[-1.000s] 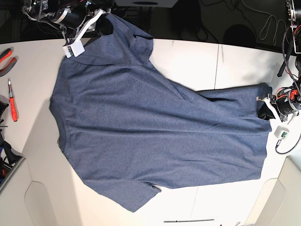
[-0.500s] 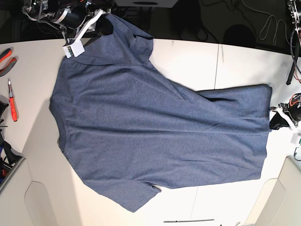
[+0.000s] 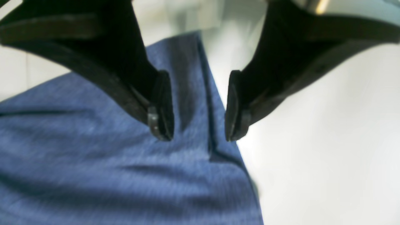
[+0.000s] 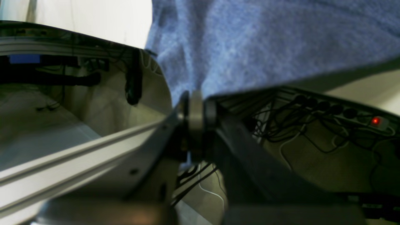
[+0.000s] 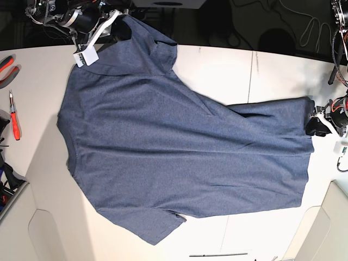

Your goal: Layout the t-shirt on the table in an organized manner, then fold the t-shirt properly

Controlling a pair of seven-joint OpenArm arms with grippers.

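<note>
The navy-blue t-shirt [image 5: 179, 147] lies spread plain side up across the table [image 5: 217, 70], collar toward the left and hem toward the right; no lettering shows. My left gripper [image 5: 316, 124] hovers at the far hem corner on the right. In the left wrist view the left gripper [image 3: 197, 137] is open, its dark fingertips [image 3: 162, 125] apart above the t-shirt's [image 3: 93, 162] hem edge, with nothing between them. My right gripper [image 5: 115, 22] is at the far left table edge. In the right wrist view the right gripper [image 4: 195, 93] is shut on a pinch of the t-shirt [image 4: 250, 40].
Red-handled pliers [image 5: 6, 66] and a red screwdriver [image 5: 14, 117] lie near the table's left edge. A thin dark seam [image 5: 252, 76] crosses the tabletop right of centre. Cables hang behind the far edge. White panels [image 5: 51, 234] stand at the near corners.
My left gripper was shut at the hem corner and has opened, letting go of the fabric, which stays flat on the table. The right gripper has kept its hold and place.
</note>
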